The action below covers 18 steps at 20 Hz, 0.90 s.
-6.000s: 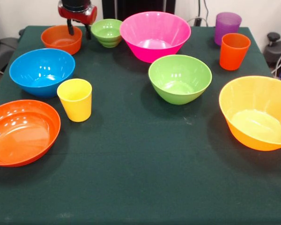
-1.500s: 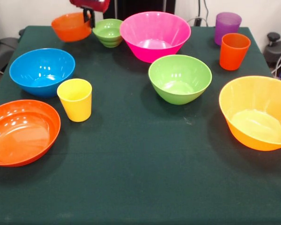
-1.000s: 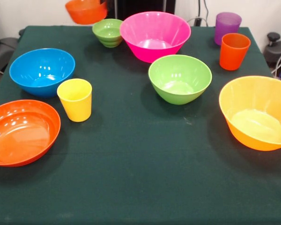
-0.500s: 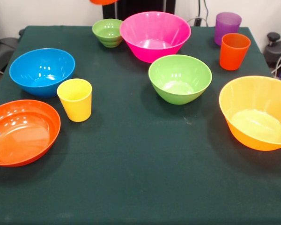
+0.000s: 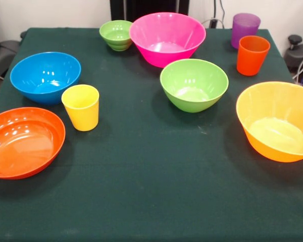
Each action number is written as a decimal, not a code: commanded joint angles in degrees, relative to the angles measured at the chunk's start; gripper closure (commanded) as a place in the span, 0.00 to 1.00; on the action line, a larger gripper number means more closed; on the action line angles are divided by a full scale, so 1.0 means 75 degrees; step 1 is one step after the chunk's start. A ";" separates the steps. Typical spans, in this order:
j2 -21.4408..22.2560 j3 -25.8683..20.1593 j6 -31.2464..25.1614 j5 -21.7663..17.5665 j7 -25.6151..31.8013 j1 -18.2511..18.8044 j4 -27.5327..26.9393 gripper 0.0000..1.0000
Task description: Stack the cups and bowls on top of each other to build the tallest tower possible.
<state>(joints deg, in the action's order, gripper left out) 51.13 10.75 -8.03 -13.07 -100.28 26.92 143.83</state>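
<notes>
Neither my gripper nor the arm shows in the front view. All the bowls and cups stand apart and upright on the cloth, and no tower is in view. At the back are a small ribbed green bowl and a large pink bowl. A medium green bowl sits in the middle. On the left are a blue bowl, a yellow cup and a shallow orange bowl. On the right are a large yellow-orange bowl, an orange cup and a purple cup.
A dark green cloth covers the table, with a broad bare stretch across the near half. Black equipment stands off the right edge and a dark object off the left edge.
The gripper took hold of the small orange bowl at the back left, lifted it and carried it rightward. Both have left the picture over the top edge.
</notes>
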 commanded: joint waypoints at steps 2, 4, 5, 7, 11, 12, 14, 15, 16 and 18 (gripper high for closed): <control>-0.1088 0.0008 0.1458 -0.0634 -0.1358 0.0007 0.0512 1.00; -0.0633 -0.0154 0.0986 -0.0398 -0.1338 -0.0119 0.0498 1.00; -0.0404 -0.0258 0.0711 -0.0251 -0.1318 -0.0196 0.0449 1.00; -0.0050 -0.0522 0.0147 0.0117 -0.1315 -0.0385 0.0274 1.00; 0.0457 -0.0764 -0.1043 0.0771 -0.1442 -0.1021 -0.0338 1.00; 0.0490 -0.0763 -0.1292 0.0915 -0.1498 -0.1229 -0.0543 1.00; 0.0488 -0.0804 -0.1645 0.1153 -0.1596 -0.1534 -0.0914 1.00; 0.0480 -0.0759 -0.1828 0.1247 -0.1639 -0.1711 -0.1115 1.00; 0.0455 -0.0709 -0.1980 0.1325 -0.1680 -0.1878 -0.1303 1.00; 0.0387 -0.0640 -0.2234 0.1461 -0.1739 -0.2110 -0.1624 1.00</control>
<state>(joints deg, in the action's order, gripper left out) 54.36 10.38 -16.92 -7.56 -102.28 15.18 143.56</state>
